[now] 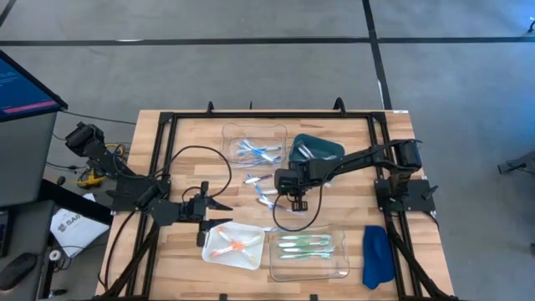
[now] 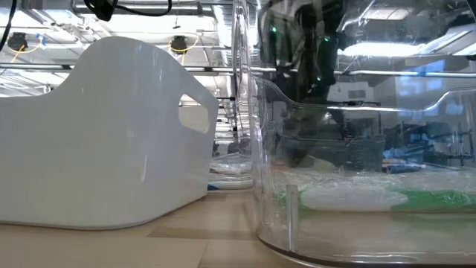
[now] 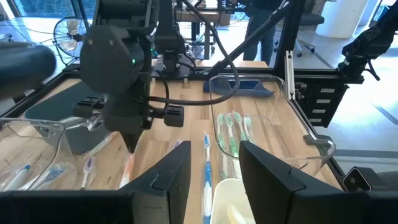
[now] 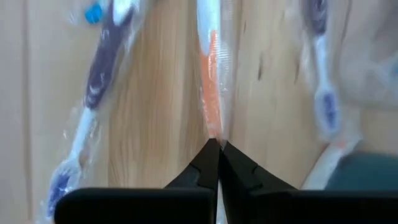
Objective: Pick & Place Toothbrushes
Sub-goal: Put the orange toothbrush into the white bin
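Orange toothbrush (image 4: 211, 68) on the wood mid-table, right gripper (image 4: 214, 149) pinched shut around its middle. Thin grip on slick wrapping, so it could slip on the lift! Left gripper (image 3: 214, 165) waits, fingers spread.

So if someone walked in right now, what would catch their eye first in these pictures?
Probably the right claw at mid-table, pinched shut around the middle of an orange-and-white toothbrush lying on the wood among loose purple and blue ones. Then the sorted trays along the near edge: orange brushes in the white tray, green ones in the clear tray. The left claw waits open beside the white tray.
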Action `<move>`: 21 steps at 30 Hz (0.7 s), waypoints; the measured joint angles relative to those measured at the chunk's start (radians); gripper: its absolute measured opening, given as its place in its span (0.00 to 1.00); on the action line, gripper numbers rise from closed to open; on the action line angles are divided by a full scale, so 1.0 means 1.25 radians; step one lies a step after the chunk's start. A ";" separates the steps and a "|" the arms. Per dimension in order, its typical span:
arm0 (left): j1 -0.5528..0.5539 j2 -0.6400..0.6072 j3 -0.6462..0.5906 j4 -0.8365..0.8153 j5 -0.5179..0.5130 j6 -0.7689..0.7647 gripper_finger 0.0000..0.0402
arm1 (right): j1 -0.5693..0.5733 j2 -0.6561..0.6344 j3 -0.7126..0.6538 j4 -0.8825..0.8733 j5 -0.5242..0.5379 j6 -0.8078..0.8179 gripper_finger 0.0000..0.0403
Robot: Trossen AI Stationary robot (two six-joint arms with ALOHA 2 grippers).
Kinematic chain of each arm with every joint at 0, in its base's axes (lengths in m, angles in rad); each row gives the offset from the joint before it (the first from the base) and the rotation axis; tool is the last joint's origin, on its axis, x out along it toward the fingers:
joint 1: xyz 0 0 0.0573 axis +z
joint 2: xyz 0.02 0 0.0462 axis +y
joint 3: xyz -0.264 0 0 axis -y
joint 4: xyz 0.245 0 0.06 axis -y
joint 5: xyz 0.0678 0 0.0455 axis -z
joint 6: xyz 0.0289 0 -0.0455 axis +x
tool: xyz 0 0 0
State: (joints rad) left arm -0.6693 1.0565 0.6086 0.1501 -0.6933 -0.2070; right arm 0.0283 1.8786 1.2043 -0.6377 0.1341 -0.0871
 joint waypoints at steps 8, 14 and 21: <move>0.000 0.000 0.000 -0.001 -0.001 0.000 0.33 | 0.031 0.000 0.104 -0.038 0.019 -0.024 0.00; 0.000 0.000 0.000 -0.002 -0.001 0.000 0.33 | 0.073 0.000 0.188 -0.080 0.020 -0.085 0.00; 0.000 0.000 0.000 -0.002 -0.001 0.000 0.33 | 0.136 0.000 0.287 -0.094 0.025 -0.098 0.00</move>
State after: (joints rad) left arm -0.6693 1.0567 0.6086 0.1482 -0.6949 -0.2070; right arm 0.1980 1.8782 1.5634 -0.7550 0.1652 -0.2095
